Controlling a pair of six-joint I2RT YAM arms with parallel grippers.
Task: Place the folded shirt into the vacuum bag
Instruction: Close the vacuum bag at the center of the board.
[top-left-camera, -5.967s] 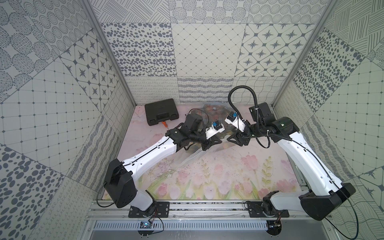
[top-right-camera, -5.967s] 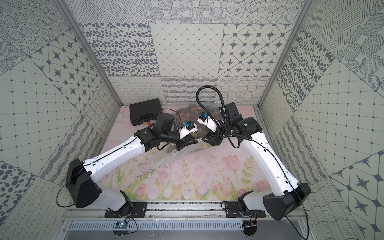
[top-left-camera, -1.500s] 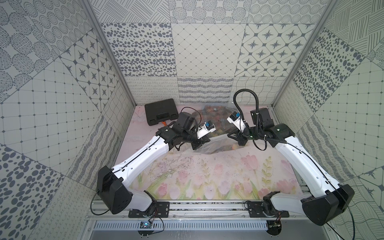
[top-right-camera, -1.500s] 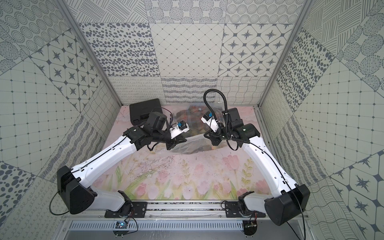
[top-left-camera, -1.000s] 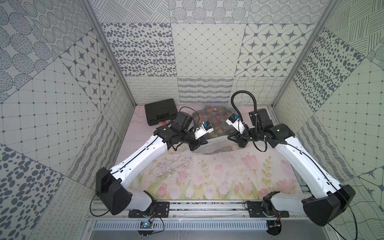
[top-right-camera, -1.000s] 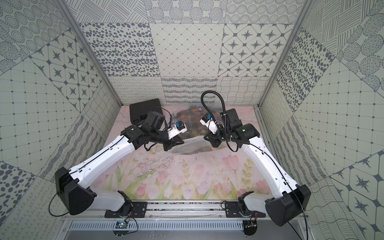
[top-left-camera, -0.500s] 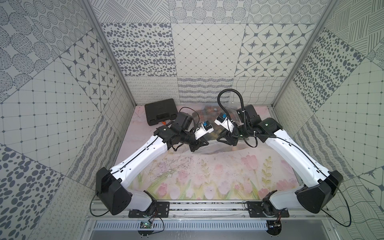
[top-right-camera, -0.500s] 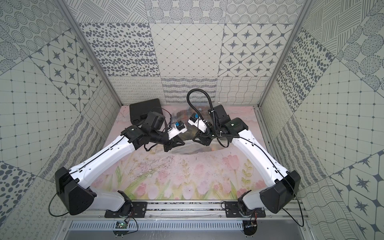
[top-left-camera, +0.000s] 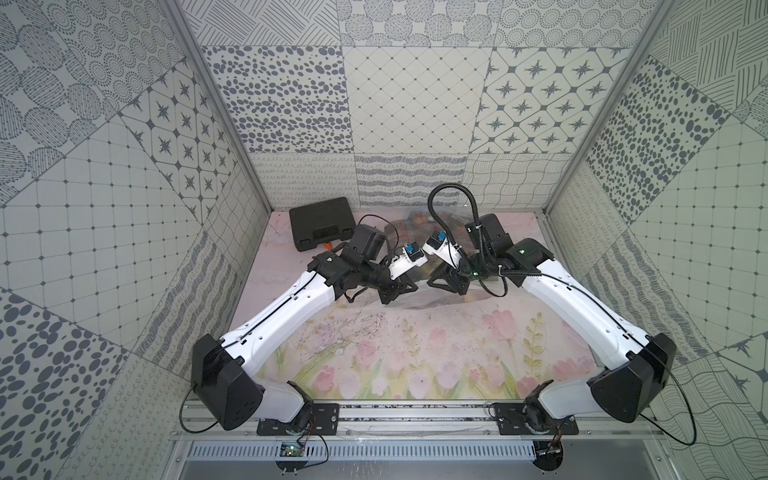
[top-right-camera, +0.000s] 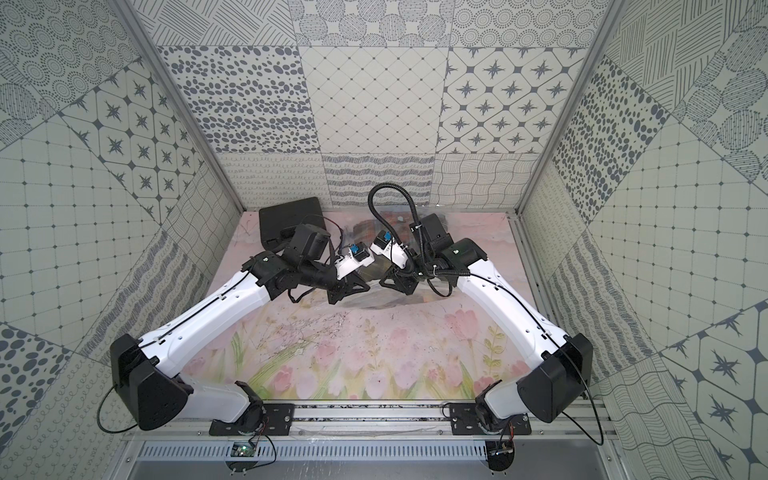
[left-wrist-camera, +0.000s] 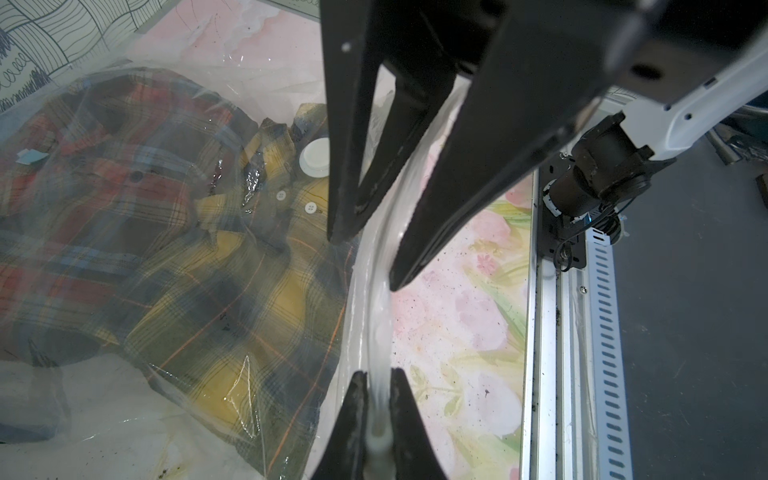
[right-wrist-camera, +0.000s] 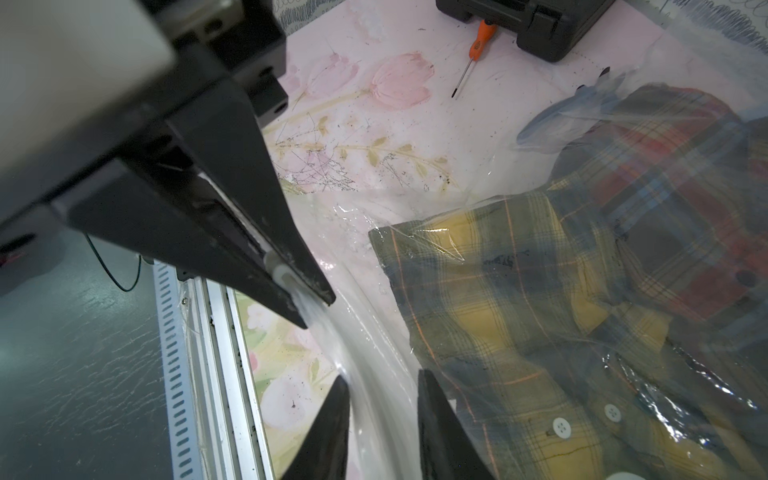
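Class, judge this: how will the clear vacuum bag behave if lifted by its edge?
Probably floppy: the vacuum bag bends and wrinkles around the plaid shirt. Likely slippery, given its glossy film. The shirt's weight would probably make it sag.

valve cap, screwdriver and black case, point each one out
valve cap (left-wrist-camera: 314, 158): left wrist view, centre of the round white cap.
screwdriver (right-wrist-camera: 481, 38): right wrist view, on its orange handle.
black case (top-left-camera: 322, 220): in a top view, middle of its lid.

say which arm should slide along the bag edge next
Likely right: the right gripper straddles the bag edge with open jaws, free to slide; the left gripper is clamped on it.
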